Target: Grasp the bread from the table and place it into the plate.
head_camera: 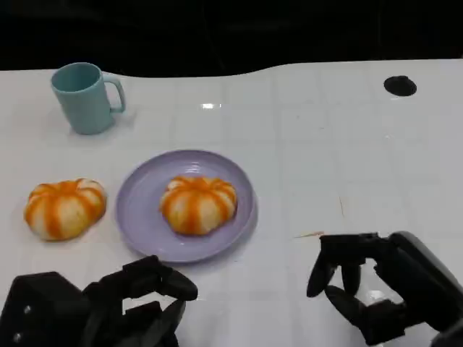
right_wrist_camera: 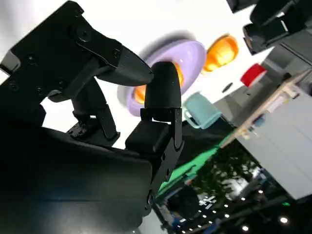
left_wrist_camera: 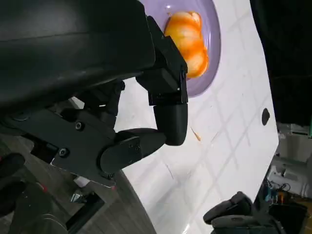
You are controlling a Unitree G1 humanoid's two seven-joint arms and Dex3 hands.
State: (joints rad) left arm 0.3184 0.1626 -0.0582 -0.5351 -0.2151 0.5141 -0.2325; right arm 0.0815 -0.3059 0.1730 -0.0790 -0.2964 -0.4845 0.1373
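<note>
One orange-striped bread (head_camera: 65, 208) lies on the white table, left of the lilac plate (head_camera: 137, 206). A second, similar bread (head_camera: 198, 204) sits in the middle of the plate. My left hand (head_camera: 108, 309) hovers low at the near edge, just in front of the plate and right of the table bread, fingers closed and holding nothing. My right hand (head_camera: 376, 285) is at the near right, well clear of the plate, fingers curved and empty. The left wrist view shows the left hand (left_wrist_camera: 126, 112) before the plate (left_wrist_camera: 215, 44) and its bread (left_wrist_camera: 187, 41). The right wrist view has the right hand (right_wrist_camera: 122, 97), the plate (right_wrist_camera: 195, 53) and the table bread (right_wrist_camera: 222, 52).
A teal mug (head_camera: 87, 97) stands at the far left, behind the table bread. A small black hole (head_camera: 400, 85) marks the table at the far right. Bare tabletop lies between the plate and my right hand. The table's far edge meets a dark background.
</note>
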